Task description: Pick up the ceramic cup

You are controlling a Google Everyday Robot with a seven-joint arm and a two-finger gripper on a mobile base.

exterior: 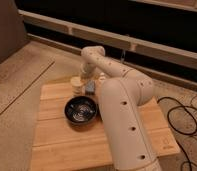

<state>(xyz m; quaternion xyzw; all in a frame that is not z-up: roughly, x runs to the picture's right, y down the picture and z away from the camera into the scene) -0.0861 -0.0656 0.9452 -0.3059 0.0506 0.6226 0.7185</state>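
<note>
The ceramic cup point(76, 84) is small, cream-beige and upright at the back left of the wooden table point(57, 145). My white arm reaches over the table from the right and bends down at the back. The gripper point(89, 87) hangs low over the table, close against the cup's right side. From here I cannot tell whether it touches the cup.
A wide dark glossy bowl point(82, 110) sits just in front of the cup and gripper. A small white bottle point(102, 77) stands behind the arm at the back. Black cables point(184, 117) lie on the floor to the right. A dark wall with rails runs behind the table.
</note>
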